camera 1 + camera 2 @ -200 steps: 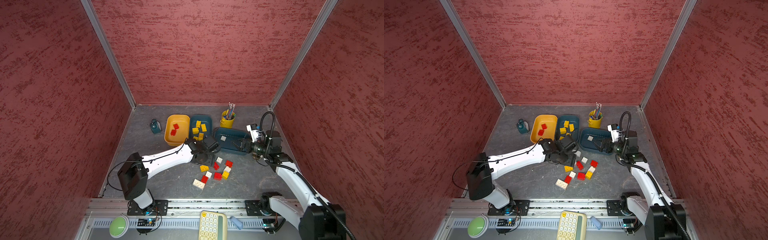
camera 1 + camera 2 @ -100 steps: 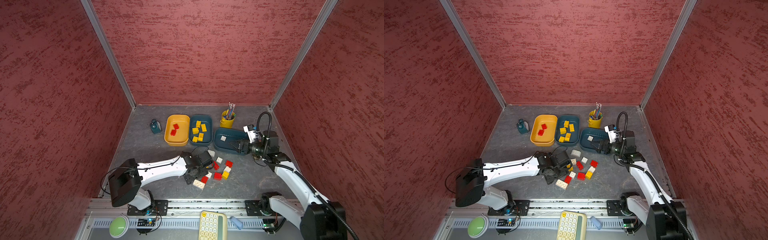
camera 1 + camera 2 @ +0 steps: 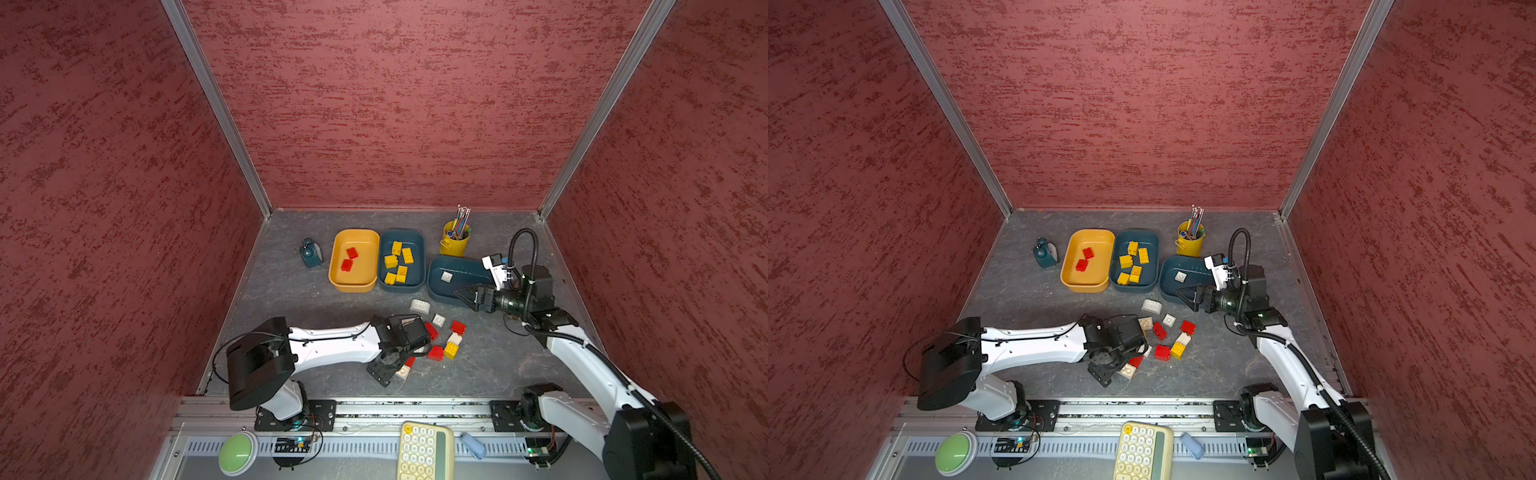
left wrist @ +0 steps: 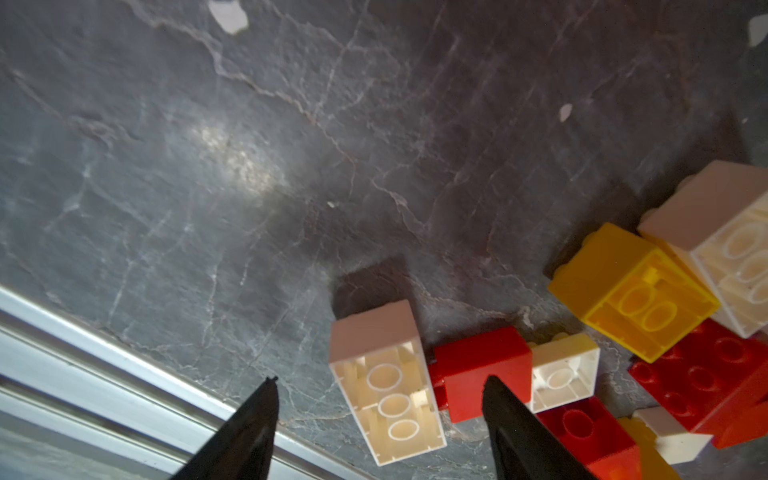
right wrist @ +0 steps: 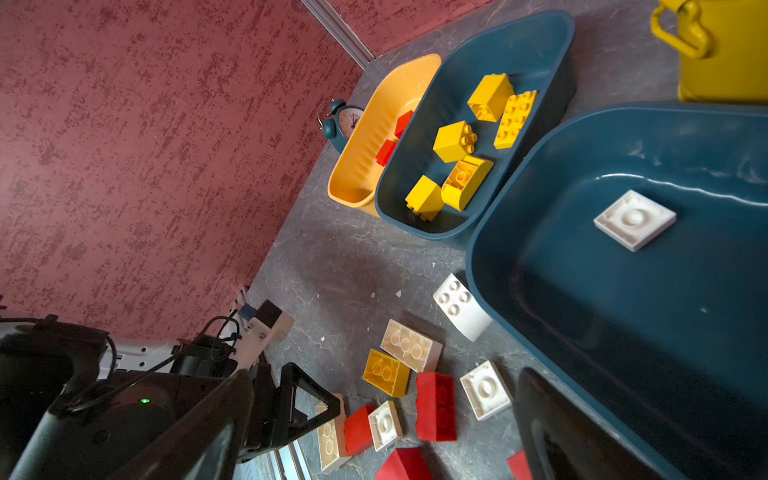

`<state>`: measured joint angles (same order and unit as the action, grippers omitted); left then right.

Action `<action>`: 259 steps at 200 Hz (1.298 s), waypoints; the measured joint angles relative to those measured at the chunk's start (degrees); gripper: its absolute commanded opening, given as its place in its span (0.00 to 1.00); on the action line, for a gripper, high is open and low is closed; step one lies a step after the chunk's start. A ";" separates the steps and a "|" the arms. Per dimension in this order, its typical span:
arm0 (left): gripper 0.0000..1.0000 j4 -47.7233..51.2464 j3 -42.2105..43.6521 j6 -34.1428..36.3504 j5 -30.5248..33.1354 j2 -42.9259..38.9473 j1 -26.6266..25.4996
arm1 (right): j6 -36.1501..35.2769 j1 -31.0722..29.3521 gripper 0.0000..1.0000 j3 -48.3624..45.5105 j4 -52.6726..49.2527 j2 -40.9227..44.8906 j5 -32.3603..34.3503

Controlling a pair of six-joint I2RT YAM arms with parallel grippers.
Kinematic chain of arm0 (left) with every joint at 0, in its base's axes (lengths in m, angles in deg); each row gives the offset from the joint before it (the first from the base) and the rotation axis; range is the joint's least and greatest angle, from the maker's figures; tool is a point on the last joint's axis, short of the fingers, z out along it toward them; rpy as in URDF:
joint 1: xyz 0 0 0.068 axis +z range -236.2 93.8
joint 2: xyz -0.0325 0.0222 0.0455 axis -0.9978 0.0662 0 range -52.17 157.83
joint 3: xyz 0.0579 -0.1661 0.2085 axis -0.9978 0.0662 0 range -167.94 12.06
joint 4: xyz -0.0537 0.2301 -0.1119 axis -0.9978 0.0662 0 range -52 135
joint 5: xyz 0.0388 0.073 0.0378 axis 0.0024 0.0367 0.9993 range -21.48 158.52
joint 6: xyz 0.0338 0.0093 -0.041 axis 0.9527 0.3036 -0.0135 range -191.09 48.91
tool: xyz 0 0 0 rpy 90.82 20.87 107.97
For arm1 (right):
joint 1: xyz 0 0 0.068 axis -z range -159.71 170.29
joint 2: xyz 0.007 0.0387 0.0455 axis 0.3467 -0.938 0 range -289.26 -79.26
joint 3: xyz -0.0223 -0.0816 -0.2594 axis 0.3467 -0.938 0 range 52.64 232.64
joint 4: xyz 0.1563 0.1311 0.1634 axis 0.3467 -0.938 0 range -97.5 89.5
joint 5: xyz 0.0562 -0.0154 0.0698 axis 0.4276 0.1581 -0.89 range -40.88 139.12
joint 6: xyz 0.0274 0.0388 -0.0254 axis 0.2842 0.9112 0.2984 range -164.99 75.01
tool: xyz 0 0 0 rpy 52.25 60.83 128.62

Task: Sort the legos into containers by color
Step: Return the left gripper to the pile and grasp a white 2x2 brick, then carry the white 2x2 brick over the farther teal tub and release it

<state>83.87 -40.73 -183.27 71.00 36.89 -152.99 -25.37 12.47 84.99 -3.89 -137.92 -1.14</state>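
Note:
Loose legos lie in a pile on the grey floor: red bricks [image 3: 435, 353], yellow ones [image 3: 451, 351] and white or cream ones. My left gripper [image 3: 390, 370] [image 4: 380, 382] is low at the pile's front edge and open. An upside-down cream oblong brick [image 4: 386, 386] lies between its fingers with a gap on each side. The orange-yellow container [image 3: 353, 286] holds two red bricks. The middle teal container [image 3: 401, 286] holds several yellow bricks. The right teal container [image 3: 457, 266] holds one white square piece [image 3: 446, 277]. My right gripper [image 3: 465, 297] [image 5: 384, 374] hangs open and empty over that container's near rim.
A yellow cup of pens [image 3: 455, 245] stands behind the right container. A small teal alarm clock [image 3: 311, 253] sits left of the orange-yellow tub. The metal rail [image 3: 374, 405] runs along the front edge, close to my left gripper. Red walls close in three sides.
My left arm has swung back from beside the middle container toward the front edge and come down over the cream brick. The right gripper has hardly moved.

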 measured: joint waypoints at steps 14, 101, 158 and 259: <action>0.73 -1.53 0.61 -1.40 -0.74 1.01 -0.09 | 0.59 -0.31 0.99 -1.27 0.15 1.16 -0.15; 0.38 -7.13 0.61 -3.15 -1.60 2.64 -0.11 | 3.61 -1.40 0.99 -6.78 -4.68 10.32 -0.20; 0.34 -4.28 0.04 -2.91 -2.21 2.67 0.17 | 5.03 -1.86 0.99 -8.11 -7.39 12.76 -0.55; 0.40 4.50 -1.01 9.05 -2.25 2.84 5.25 | 5.97 -2.16 0.99 -8.96 -6.19 11.61 -0.81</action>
<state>88.37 -41.74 -174.22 68.75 39.73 -147.74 -19.40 10.31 76.03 -10.08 -126.31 -1.95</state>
